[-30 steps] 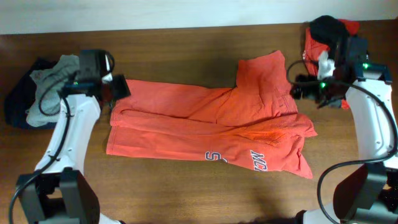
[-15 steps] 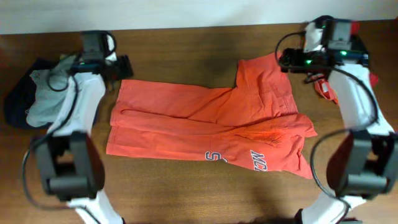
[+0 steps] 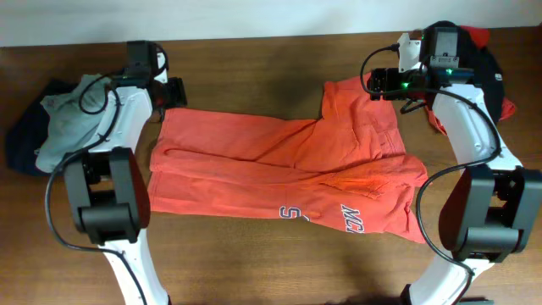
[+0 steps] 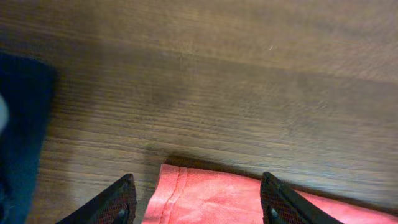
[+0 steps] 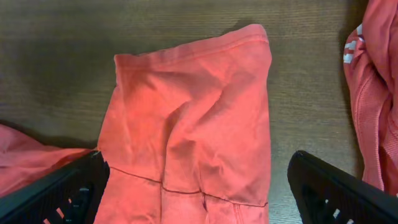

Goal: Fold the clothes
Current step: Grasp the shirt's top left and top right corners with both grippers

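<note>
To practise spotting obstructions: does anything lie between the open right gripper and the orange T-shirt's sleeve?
Nothing visible does. The right gripper faces the sleeve of the orange T-shirt directly, jaws open; another red garment lies off to one side, not between.

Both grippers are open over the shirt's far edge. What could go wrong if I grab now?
The left gripper straddles only the very corner of the orange-red cloth T-shirt; a shallow pinch may slip off. The right gripper hangs wide over its rumpled sleeve, with a second red garment close beside, so a drifting finger might snag that.
</note>
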`<state>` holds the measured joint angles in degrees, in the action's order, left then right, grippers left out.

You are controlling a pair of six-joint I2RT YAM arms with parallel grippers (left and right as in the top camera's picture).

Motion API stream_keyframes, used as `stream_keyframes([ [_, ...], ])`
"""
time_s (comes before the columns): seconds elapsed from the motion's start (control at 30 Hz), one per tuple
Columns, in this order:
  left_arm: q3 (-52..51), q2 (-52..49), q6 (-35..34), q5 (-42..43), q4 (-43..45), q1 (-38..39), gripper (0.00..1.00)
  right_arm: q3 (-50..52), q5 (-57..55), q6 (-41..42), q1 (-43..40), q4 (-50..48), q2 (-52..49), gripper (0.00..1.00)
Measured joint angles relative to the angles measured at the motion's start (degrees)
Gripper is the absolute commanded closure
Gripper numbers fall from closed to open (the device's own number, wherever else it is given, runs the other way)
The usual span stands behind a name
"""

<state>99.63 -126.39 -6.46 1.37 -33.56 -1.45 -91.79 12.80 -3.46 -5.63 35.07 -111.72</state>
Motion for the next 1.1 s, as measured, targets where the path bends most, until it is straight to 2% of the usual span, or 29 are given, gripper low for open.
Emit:
stream_keyframes([
  [0.53, 0.02, -4.24, 7.39, -2.75, -0.52, 0.52, 0.39, 0.0, 0.0, -0.09, 0.0, 1.25, 0.0, 0.05],
  [0.73, 0.04, -5.27, 8.35, -4.72, -0.7, 0.59, 0.71, 0.0, 0.0, -0.2, 0.0, 2.14, 0.0, 0.05],
  [0.93, 0.35, -5.53, 8.83, -5.07, -1.6, 1.33, 0.86, 0.0, 0.0, -0.22, 0.0, 2.16, 0.0, 0.05],
  [1.03, 0.35, -5.53, 8.85, -5.27, -1.49, 1.75, 0.99, 0.0, 0.0, -0.2, 0.0, 2.14, 0.0, 0.06],
  [1.1, 0.35, -5.53, 8.94, -5.25, -1.4, 1.9, 1.0, 0.0, 0.0, -0.22, 0.0, 1.95, 0.0, 0.06],
])
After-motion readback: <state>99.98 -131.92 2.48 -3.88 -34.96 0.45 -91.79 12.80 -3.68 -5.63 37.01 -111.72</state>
